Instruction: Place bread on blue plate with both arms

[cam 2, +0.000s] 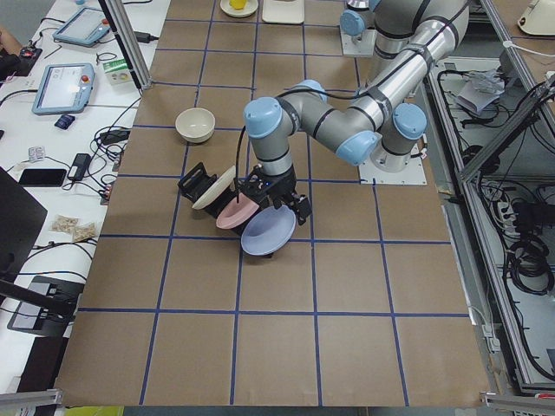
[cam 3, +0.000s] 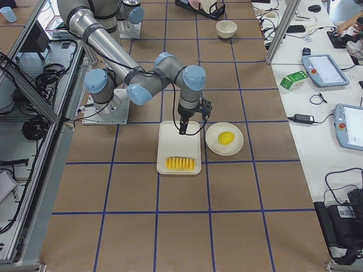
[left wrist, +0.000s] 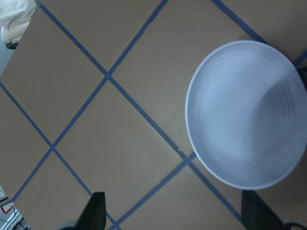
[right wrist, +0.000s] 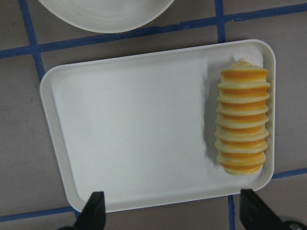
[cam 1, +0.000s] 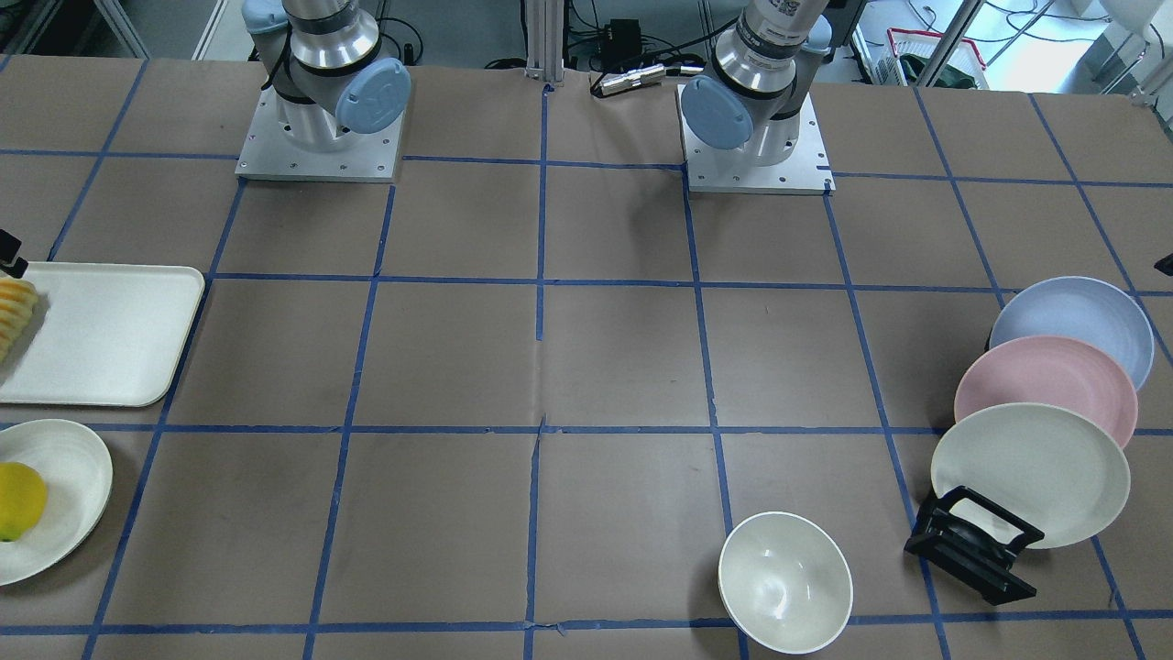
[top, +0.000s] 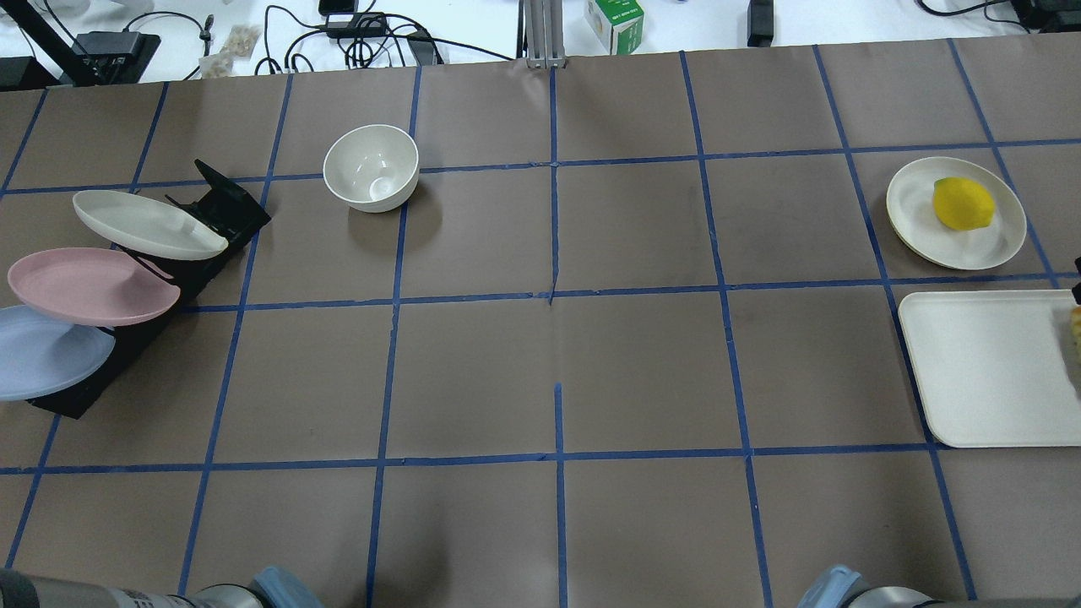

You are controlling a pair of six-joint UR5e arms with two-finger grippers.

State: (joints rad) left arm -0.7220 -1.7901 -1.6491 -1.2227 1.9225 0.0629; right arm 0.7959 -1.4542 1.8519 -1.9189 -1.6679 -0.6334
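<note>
Brown table (cam 1: 623, 367) taped in a blue grid held one bread (right wrist: 242, 122), four plates and one bowl (cam 1: 783, 582).
The bread lay on one white tray (right wrist: 134, 134), its long axis along the tray's short edge; the right gripper (right wrist: 172, 213) hung above, jaws wide apart and empty. Three plates leaned tilted in one black rack (cam 1: 971, 545): blue plate (cam 1: 1081, 325), pink plate (cam 1: 1045, 385), cream plate (cam 1: 1031, 472). The left gripper (left wrist: 175, 213) hung over the blue one, jaws apart. One lemon (top: 963, 203) sat on the fourth plate (top: 912, 211) beside the tray.
</note>
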